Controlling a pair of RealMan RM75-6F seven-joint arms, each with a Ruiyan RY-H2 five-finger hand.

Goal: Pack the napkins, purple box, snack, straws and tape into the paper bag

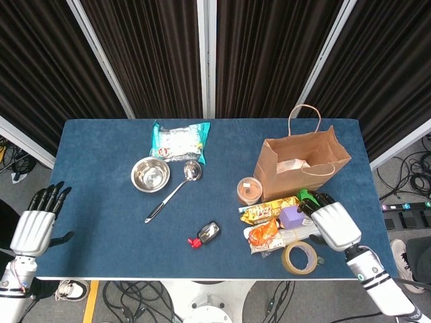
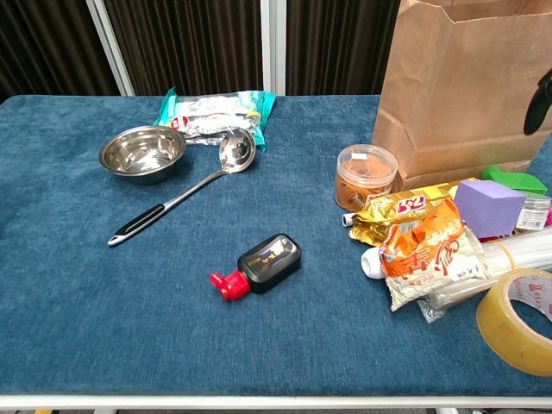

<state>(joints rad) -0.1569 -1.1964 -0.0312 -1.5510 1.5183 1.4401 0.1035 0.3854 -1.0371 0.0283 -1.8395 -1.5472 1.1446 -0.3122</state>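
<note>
The brown paper bag stands open at the right, with something white inside it. In front of it lie the purple box, an orange snack packet, a gold snack packet, the clear straws and the tape roll. The teal-edged napkin pack lies at the back centre. My right hand hovers just right of the purple box, holding nothing. My left hand is off the table's left edge, fingers spread.
A steel bowl and a ladle lie left of centre. A black bottle with a red cap sits mid-front. A round jar stands beside the bag. A green item lies behind the purple box.
</note>
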